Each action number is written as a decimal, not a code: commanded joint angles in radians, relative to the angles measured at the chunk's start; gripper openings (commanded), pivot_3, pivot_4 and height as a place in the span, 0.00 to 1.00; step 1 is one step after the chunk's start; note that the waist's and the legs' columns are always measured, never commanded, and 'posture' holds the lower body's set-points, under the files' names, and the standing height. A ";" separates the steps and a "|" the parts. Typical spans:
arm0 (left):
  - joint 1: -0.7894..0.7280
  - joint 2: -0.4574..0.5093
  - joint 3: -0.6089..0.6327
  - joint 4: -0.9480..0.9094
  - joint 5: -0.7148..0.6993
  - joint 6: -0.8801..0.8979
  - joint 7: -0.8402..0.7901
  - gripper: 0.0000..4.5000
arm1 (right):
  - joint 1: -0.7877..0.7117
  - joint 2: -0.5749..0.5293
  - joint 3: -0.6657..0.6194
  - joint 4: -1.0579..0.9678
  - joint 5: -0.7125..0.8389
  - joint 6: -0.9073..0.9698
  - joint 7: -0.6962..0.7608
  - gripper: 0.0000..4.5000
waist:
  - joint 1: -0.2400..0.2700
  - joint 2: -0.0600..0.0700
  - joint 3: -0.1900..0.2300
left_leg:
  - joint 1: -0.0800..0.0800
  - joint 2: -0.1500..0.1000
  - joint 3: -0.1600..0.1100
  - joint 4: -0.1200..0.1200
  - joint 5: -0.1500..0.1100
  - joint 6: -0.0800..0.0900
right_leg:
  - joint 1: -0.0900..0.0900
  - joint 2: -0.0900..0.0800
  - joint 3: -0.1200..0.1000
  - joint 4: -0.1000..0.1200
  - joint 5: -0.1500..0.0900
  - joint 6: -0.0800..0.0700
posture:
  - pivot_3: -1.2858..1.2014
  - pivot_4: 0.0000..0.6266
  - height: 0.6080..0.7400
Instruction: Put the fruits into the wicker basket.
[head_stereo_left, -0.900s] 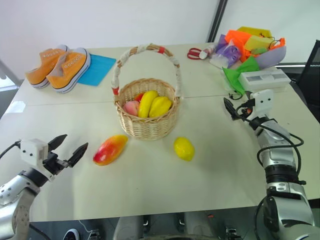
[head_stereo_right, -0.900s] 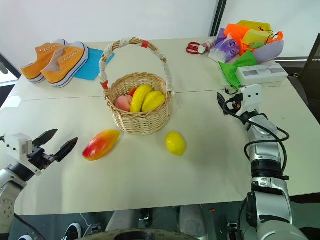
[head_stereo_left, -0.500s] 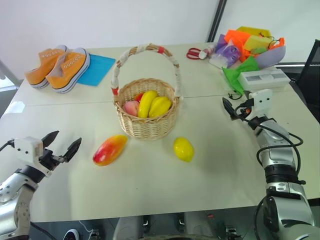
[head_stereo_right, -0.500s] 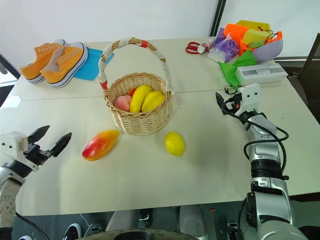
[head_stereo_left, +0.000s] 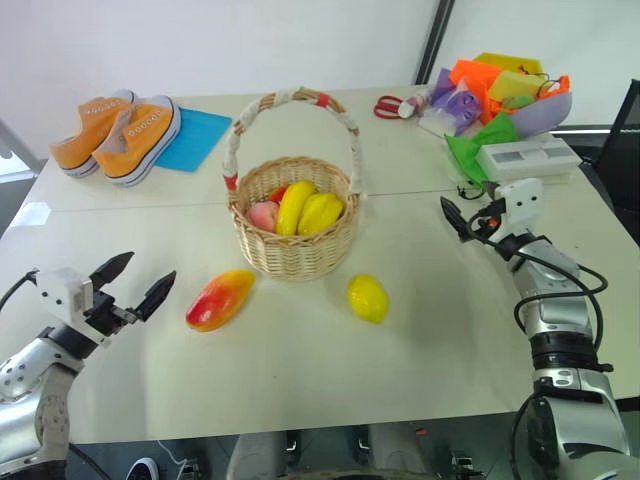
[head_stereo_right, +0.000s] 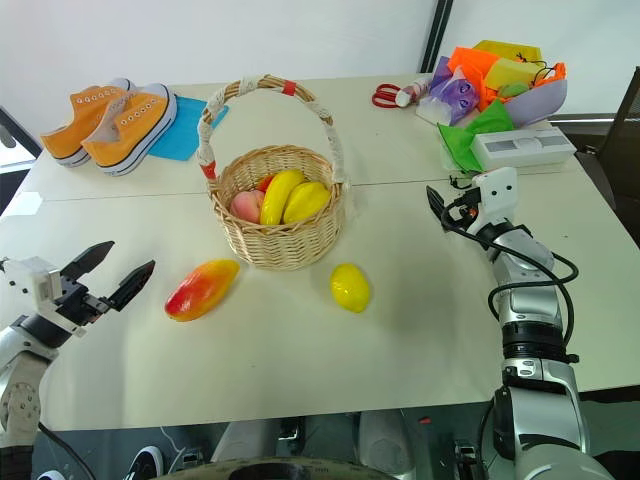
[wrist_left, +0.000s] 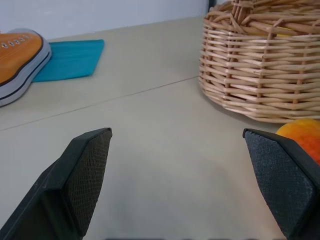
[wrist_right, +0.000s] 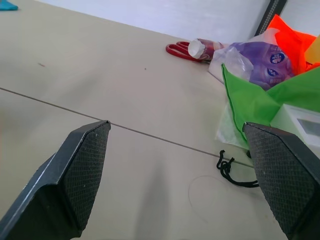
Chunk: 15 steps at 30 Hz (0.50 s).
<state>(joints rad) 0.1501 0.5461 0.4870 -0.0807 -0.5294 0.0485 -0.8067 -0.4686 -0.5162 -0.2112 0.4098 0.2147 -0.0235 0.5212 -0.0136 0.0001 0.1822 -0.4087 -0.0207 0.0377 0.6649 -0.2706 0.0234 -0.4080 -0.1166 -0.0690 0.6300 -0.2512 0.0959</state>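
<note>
Lemon (head_stereo_left: 368, 297) in eye views; left wrist: mango (wrist_left: 303, 138), basket (wrist_left: 260, 65).

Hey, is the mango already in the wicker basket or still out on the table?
Out. The mango lies on the table in front of the wicker basket, near the open left gripper.

Head views overlook the table (head_stereo_left: 420, 330); wrist views skim it.

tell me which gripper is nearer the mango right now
Left. The left gripper hangs open just to the left of the mango, fingers pointing toward it. The right gripper is open far off to the mango's right, beyond the lemon.
</note>
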 joint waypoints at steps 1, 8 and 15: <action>-0.005 0.006 0.020 -0.011 -0.021 -0.020 -0.010 1.00 | 0.004 -0.007 -0.018 -0.044 0.021 0.004 0.012 0.98 | 0.000 0.000 0.000 | 0.000 0.000 0.000 0.000 0.000 0.000 | 0.000 0.000 0.000 0.000 0.000 0.000 | 0.52 0.24 1.00; -0.012 0.012 0.001 -0.060 -0.073 -0.011 -0.076 1.00 | 0.105 -0.049 0.028 -0.339 0.278 0.231 0.334 0.98 | 0.002 0.000 0.000 | 0.000 0.000 0.000 0.000 0.000 0.000 | 0.000 0.000 0.000 0.000 0.000 0.001 | 0.52 0.24 1.00; -0.010 0.077 0.003 -0.078 -0.137 0.035 -0.204 1.00 | 0.225 -0.211 0.118 -0.674 0.394 0.481 0.503 0.98 | 0.003 0.000 0.000 | -0.001 0.000 0.000 0.000 -0.001 0.001 | 0.000 -0.001 0.000 -0.002 -0.001 -0.002 | 0.52 0.24 1.00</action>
<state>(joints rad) 0.1421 0.6007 0.4779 -0.1392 -0.6309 0.0682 -0.9749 -0.2560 -0.7057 -0.1220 -0.1863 0.5942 0.4244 0.9888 -0.0108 -0.0001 0.1821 -0.4092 -0.0204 0.0376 0.6647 -0.2713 0.0241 -0.4081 -0.1174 -0.0689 0.6280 -0.2526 0.0933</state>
